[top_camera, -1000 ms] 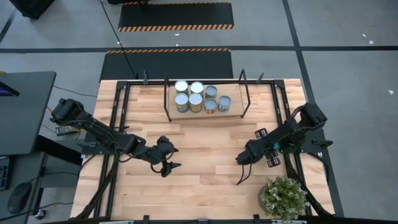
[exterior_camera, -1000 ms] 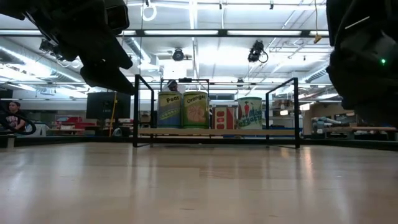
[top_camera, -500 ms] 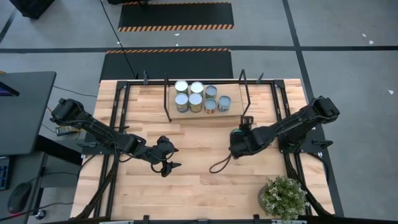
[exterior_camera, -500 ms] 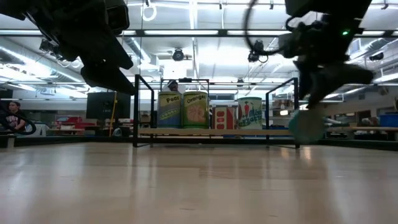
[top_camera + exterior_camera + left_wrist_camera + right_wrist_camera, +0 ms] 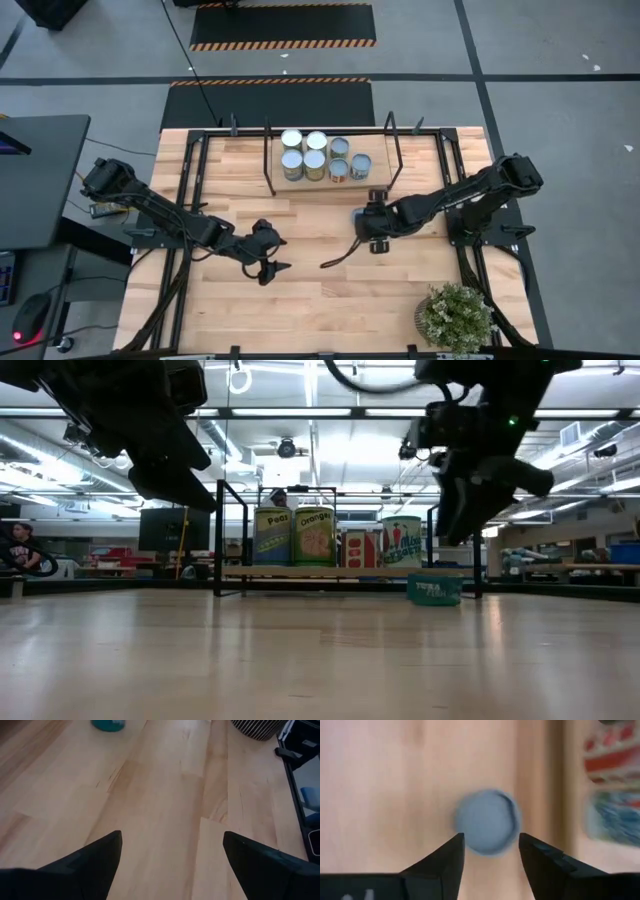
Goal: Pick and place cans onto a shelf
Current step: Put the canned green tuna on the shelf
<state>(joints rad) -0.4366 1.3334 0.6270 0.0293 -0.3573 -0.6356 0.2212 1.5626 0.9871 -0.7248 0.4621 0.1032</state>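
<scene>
Several cans (image 5: 316,155) stand upright on the shelf (image 5: 380,181) at the table's far middle; they also show in the low view (image 5: 315,538). One teal can (image 5: 434,589) with a blue-grey round top (image 5: 487,822) stands on the table just in front of the shelf. My right gripper (image 5: 372,222) hangs above it, pointing down, open, with its fingers (image 5: 445,857) on either side of the top and clear of it (image 5: 455,532). My left gripper (image 5: 283,253) is open and empty over the table's middle left.
A green potted plant (image 5: 455,315) stands at the table's near right corner; its striped pot (image 5: 260,726) shows in the left wrist view. The shelf's black upright rods (image 5: 219,538) frame the cans. Bare wood lies between the two grippers.
My right gripper has gone from the near right toward the table's left and far edge, up to the shelf. The teal can showed lifted below it half a second ago; now it stands on the table in front of the shelf, apart from the fingers.
</scene>
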